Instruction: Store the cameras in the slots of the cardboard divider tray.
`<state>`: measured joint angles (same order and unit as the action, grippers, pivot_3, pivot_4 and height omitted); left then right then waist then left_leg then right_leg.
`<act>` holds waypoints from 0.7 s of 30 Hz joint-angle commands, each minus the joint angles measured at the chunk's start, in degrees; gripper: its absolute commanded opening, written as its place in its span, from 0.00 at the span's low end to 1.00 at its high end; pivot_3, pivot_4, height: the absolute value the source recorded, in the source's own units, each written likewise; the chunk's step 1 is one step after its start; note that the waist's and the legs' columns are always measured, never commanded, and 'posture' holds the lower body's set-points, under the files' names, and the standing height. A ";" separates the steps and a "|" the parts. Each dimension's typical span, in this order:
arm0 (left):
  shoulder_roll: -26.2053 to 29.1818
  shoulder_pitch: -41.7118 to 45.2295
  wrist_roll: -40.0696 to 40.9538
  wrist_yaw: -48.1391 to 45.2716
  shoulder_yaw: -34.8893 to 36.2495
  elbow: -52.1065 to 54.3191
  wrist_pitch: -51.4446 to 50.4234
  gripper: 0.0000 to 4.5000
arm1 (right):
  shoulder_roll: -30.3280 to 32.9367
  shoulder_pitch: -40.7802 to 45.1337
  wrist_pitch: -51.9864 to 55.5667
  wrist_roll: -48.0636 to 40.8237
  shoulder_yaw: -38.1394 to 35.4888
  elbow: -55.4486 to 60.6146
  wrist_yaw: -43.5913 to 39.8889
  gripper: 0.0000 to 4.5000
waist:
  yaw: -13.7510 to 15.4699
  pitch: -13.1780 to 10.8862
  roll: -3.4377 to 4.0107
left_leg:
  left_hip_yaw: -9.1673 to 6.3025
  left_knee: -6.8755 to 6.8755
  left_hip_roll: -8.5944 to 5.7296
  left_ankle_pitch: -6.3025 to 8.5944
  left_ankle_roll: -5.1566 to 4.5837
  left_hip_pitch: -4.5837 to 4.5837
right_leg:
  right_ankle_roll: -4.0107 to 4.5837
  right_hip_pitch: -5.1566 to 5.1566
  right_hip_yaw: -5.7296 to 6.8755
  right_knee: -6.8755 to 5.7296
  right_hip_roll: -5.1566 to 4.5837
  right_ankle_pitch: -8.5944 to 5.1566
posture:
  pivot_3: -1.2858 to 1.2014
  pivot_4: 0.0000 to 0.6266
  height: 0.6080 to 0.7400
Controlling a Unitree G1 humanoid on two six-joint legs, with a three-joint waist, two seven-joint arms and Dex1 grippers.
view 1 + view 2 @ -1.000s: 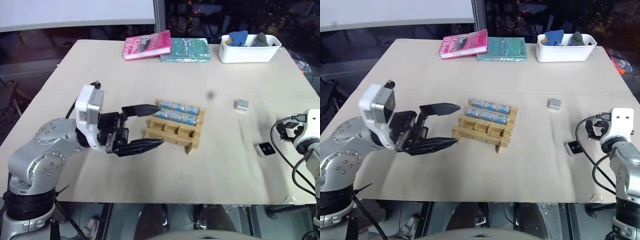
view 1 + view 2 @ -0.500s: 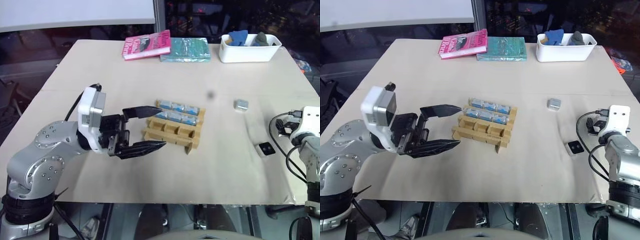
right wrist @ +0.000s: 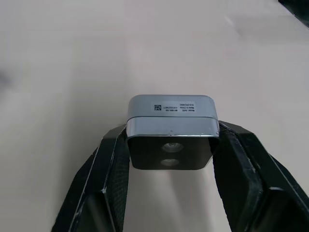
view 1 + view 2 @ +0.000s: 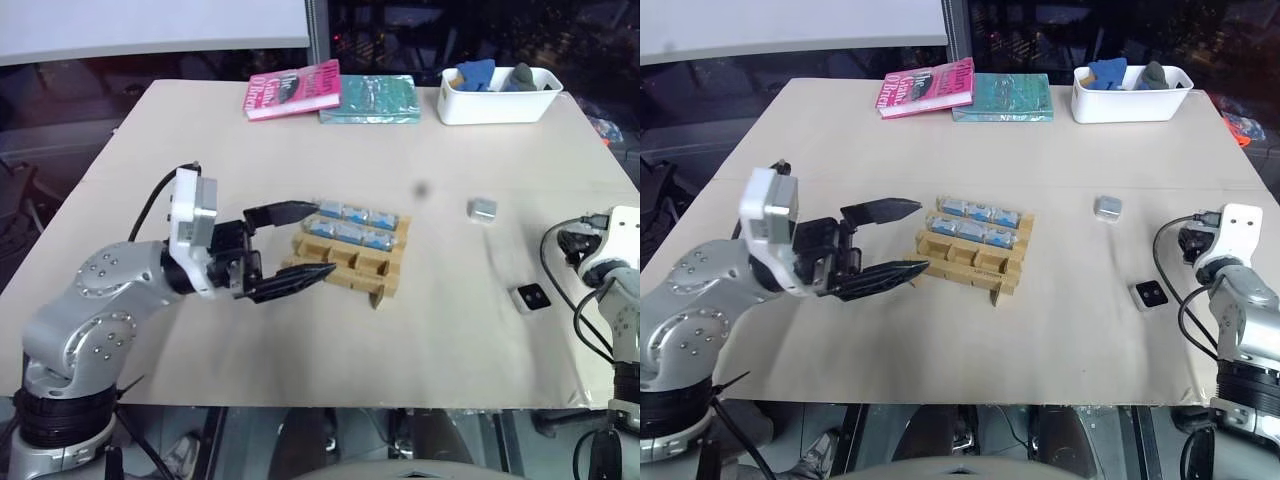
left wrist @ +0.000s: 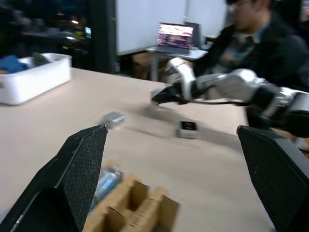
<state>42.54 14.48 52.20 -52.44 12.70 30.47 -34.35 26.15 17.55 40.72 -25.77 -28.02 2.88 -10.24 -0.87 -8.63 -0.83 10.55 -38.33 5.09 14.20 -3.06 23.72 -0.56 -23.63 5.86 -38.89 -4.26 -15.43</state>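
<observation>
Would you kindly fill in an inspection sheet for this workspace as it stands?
Surface: beige table.
Job's things: cardboard divider tray mid-table, stored cameras filling its two far rows, near row unfilled; silver camera and black-faced camera loose to its right.
Clutter: pink book, teal book, white tub along the far edge.
Grippers: left gripper open at the tray's left end; right gripper shut on held camera.
Cables: black cable looping at the right wrist.
Surroundings: seated person, laptop.

Cameras (image 4: 356,224) sit in the divider tray (image 4: 347,260); another camera (image 4: 483,209) lies to its right.
</observation>
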 commanded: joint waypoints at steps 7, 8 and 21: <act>-2.87 4.54 -10.79 3.13 -6.50 -1.59 5.47 1.00 | -11.33 5.26 20.97 -35.52 -6.64 19.99 11.69 0.43 | 0.20 0.01 0.02 | -0.04 0.01 0.00 0.01 0.00 0.02 | 0.02 -0.03 -0.01 0.00 0.03 0.01 | 0.52 0.24 1.00; -3.17 5.11 -11.41 2.63 -7.39 -2.06 5.81 1.00 | -12.73 5.49 21.65 -40.08 -6.49 20.95 14.37 0.43 | 0.24 0.01 0.02 | -0.04 0.02 -0.01 0.01 0.00 0.03 | 0.02 -0.03 -0.01 0.01 0.01 0.01 | 0.52 0.24 1.00; -18.58 15.45 -26.83 6.92 -19.89 -14.58 16.66 1.00 | -10.69 2.51 6.73 -81.93 8.56 28.40 41.63 0.43 | 0.05 0.01 0.01 | -0.07 0.03 -0.09 0.01 -0.02 0.08 | 0.03 -0.04 0.00 0.04 -0.01 0.02 | 0.52 0.24 1.00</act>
<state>24.47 28.63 26.94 -45.95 -7.16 15.67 -20.30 14.55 20.03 50.51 -103.45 -20.54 28.11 30.20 -0.81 -8.62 -0.82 10.49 -38.31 5.01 14.21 -3.08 23.80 -0.53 -23.68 5.85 -38.85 -4.28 -15.40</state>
